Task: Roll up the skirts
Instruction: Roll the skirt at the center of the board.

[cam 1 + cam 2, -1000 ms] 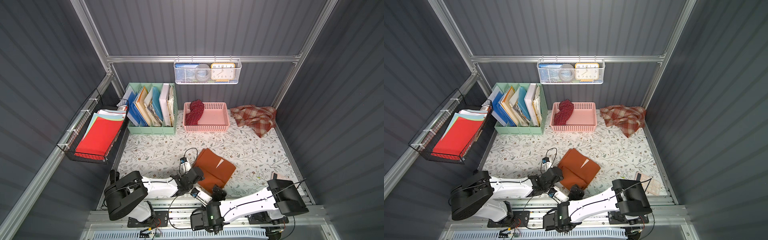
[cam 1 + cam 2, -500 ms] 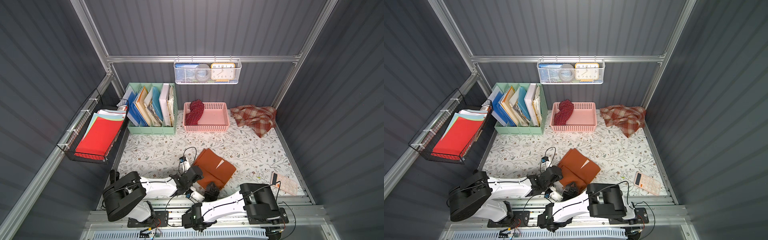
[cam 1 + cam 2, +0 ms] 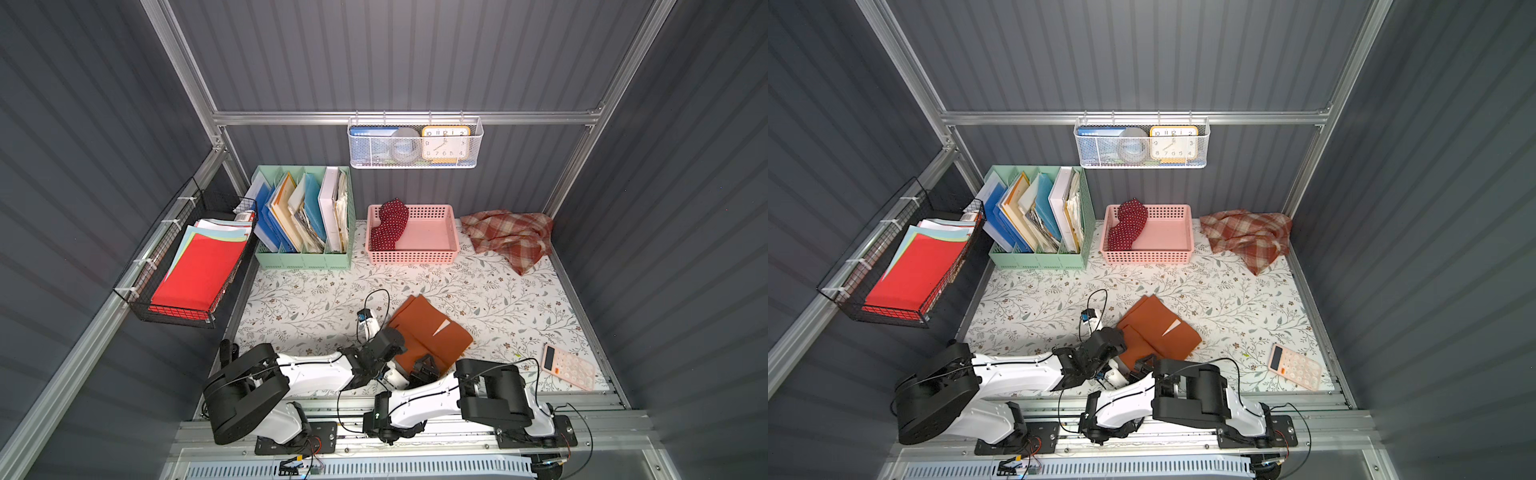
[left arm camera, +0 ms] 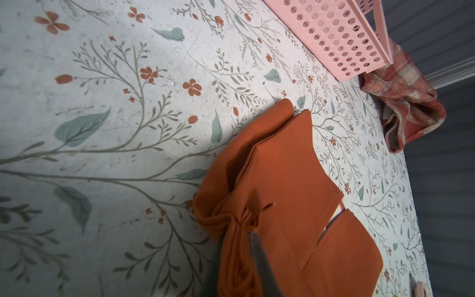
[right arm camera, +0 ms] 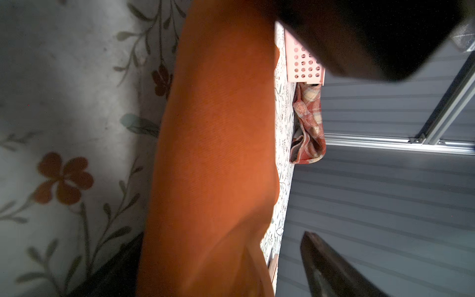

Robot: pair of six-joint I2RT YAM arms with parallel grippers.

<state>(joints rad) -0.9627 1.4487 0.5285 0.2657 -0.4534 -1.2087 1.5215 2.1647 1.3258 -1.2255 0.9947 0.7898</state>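
Top views: the left tool [image 3: 392, 353] and right tool [image 3: 424, 368] both sit at the near edge of the rust-orange skirt [image 3: 432, 328], which lies folded on the surface [image 3: 316, 303]. The polka-dot skirt [image 3: 388, 226] lies in the pink basket [image 3: 432, 257]. The plaid skirt [image 3: 507, 235] lies crumpled beside the basket.

Left wrist view: the left tool [image 4: 253, 239] is clamped on a bunched corner of the rust-orange skirt [image 4: 295, 180].

Right wrist view: the right tool [image 5: 222, 234] has its jaws wide apart, straddling a raised fold of that skirt.

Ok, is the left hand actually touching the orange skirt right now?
Touching. The left wrist view shows the orange skirt gathered into tight pinched folds right at the left hand, which is shut on the cloth's edge.
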